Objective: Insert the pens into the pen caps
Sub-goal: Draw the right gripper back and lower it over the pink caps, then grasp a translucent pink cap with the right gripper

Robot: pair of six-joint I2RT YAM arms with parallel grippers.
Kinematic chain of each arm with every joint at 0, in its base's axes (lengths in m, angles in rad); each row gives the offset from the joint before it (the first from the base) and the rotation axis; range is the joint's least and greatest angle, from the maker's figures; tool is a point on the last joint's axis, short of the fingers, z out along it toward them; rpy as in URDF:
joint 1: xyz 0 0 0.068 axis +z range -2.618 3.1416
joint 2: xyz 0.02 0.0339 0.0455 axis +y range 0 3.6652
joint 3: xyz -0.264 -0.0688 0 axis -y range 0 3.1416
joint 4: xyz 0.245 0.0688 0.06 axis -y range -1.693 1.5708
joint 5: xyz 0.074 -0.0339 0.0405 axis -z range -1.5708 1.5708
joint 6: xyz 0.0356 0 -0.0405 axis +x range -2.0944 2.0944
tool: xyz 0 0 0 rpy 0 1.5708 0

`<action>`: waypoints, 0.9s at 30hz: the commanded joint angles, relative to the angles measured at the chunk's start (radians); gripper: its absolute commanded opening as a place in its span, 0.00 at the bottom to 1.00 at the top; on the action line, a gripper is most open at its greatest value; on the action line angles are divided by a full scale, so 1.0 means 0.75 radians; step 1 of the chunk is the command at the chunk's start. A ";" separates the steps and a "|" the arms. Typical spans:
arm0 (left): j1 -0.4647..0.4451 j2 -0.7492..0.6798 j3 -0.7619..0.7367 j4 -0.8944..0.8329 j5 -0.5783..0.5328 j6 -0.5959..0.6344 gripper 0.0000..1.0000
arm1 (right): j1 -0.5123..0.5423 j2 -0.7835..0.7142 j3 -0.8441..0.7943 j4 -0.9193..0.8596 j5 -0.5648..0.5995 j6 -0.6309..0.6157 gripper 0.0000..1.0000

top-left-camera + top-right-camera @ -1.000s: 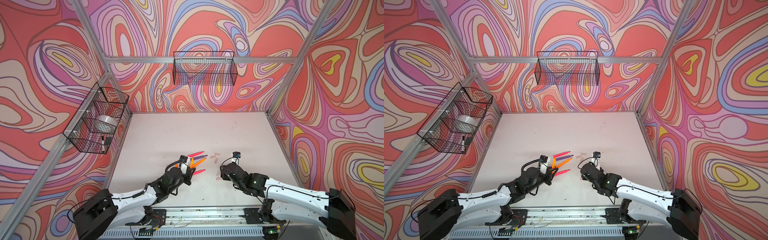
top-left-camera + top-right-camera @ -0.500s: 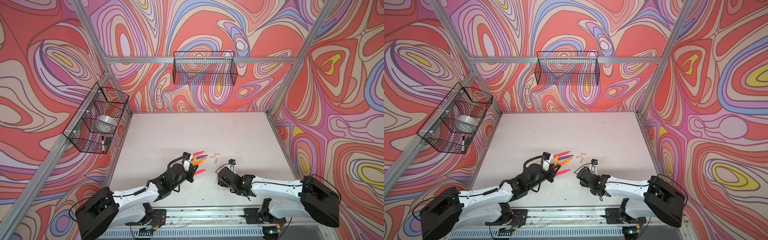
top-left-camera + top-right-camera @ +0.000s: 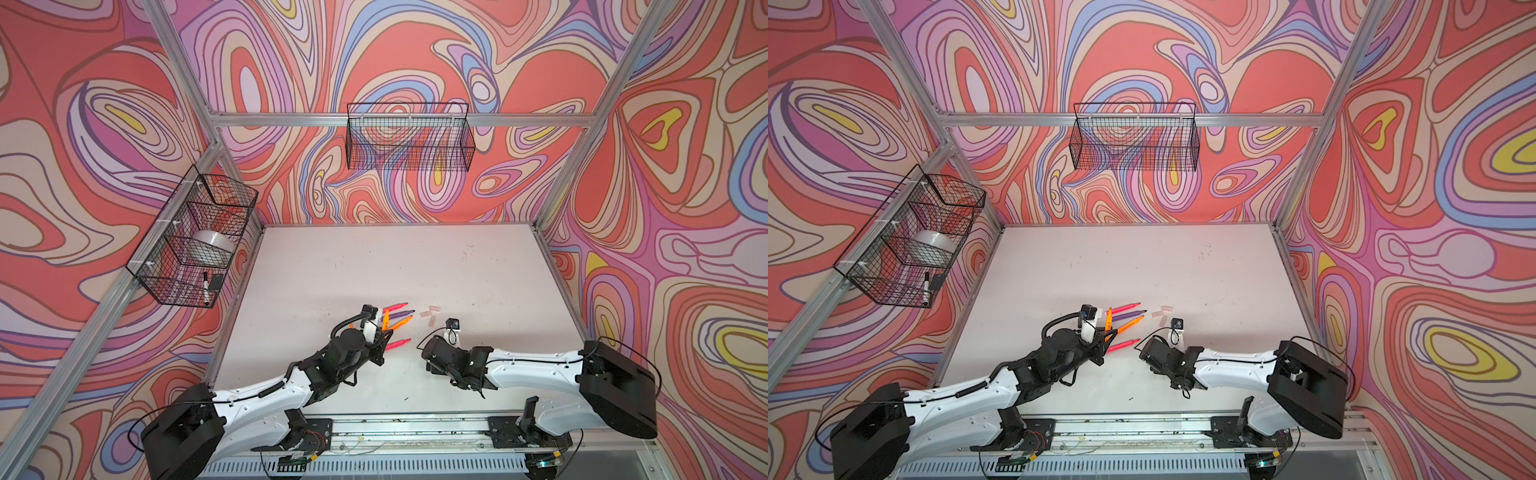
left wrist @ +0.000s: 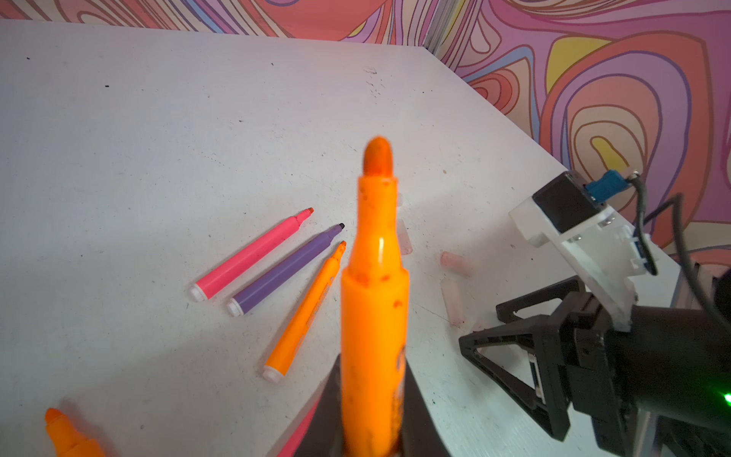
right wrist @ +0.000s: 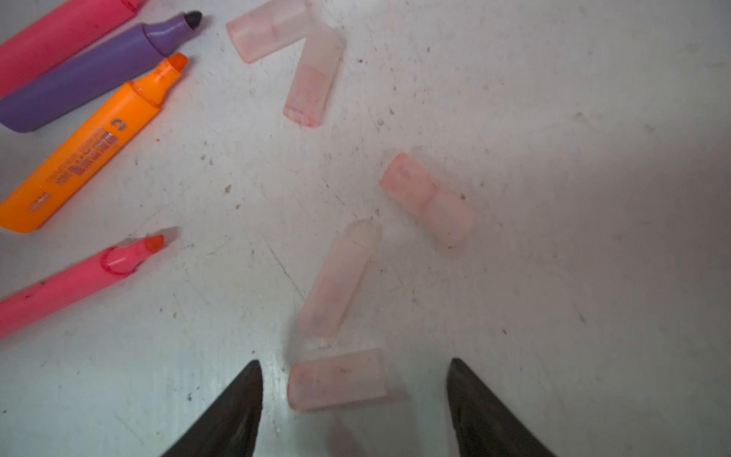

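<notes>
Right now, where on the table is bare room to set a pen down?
Bare: the far half of the table up to the back wall, and its right side. Crowded: near centre, where pens and pen caps lie.

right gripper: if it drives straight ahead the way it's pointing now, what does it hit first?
Likely the nearest pen cap, lying crosswise on the table and straddled by the open right gripper. A second cap lies just beyond. The gripper's height above the table is hard to judge.

Robot test cell, aluminium frame, patterned walls
</notes>
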 commanded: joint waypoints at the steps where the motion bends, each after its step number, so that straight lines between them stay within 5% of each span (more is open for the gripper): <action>1: 0.003 -0.012 0.009 -0.037 -0.033 0.010 0.00 | 0.050 0.021 0.041 -0.162 0.097 0.076 0.71; 21: 0.003 -0.061 -0.011 -0.049 -0.032 -0.010 0.00 | 0.075 -0.083 -0.026 -0.326 0.187 0.230 0.41; 27: 0.004 -0.065 -0.005 -0.071 -0.051 -0.021 0.00 | 0.075 -0.149 -0.044 -0.161 0.149 0.144 0.42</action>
